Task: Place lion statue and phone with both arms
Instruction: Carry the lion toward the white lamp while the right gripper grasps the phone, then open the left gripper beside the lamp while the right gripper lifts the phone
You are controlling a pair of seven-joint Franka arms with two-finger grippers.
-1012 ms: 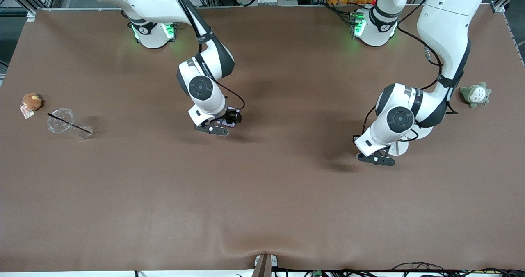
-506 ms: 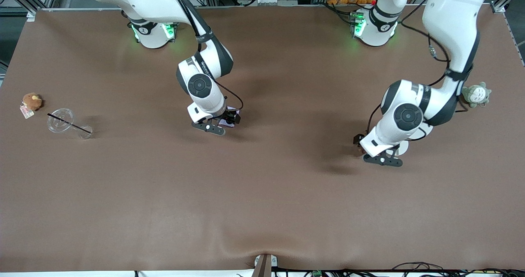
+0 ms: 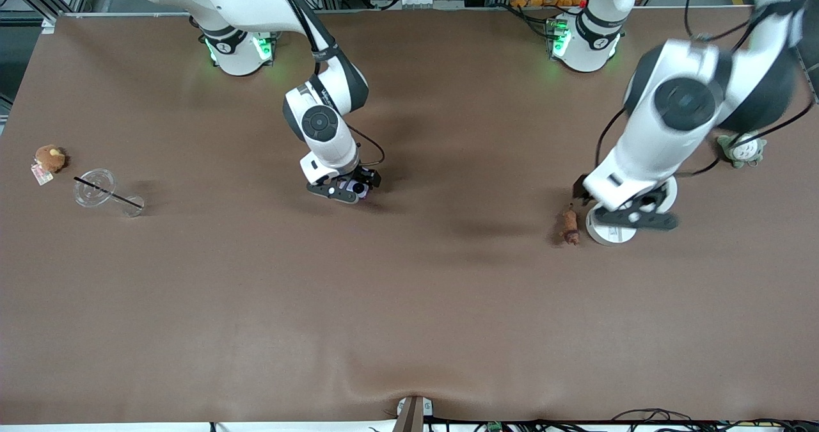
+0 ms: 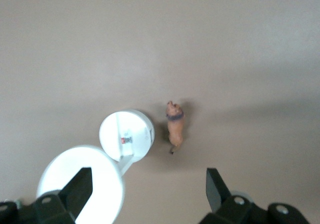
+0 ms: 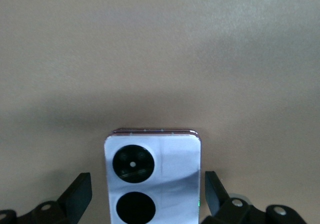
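Brown counter (image 3: 409, 291) carried everything, and the white two-part stand (image 3: 606, 230) near the left arm's end served as the landmark. That stand showed in the left wrist view as two white discs (image 4: 125, 136) joined by a short strut. Over it hung the left claw (image 3: 630, 217), raised clear of the counter, its dark fingers (image 4: 80, 189) spread wide apart with nothing between them.

Well away from the stand, toward the right arm's end, the right claw (image 3: 349, 190) sat low over the counter. Its fingers (image 5: 80, 194) stood open on either side of the phone (image 5: 152, 176), not pressed against its edges. The phone (image 3: 357, 187) was lavender, face down, with two round black circles showing.

Farther still from the stand, at the right arm's end, lay a clear plastic cup lid with a dark straw (image 3: 96, 187) and a small brown plush (image 3: 50, 158). A grey-green plush (image 3: 742, 149) sat near the stand, farther from the front camera.

Smallest was the lion statue (image 3: 569, 225), reddish-brown, lying on the counter just beside the stand (image 4: 175, 126), not touching it.
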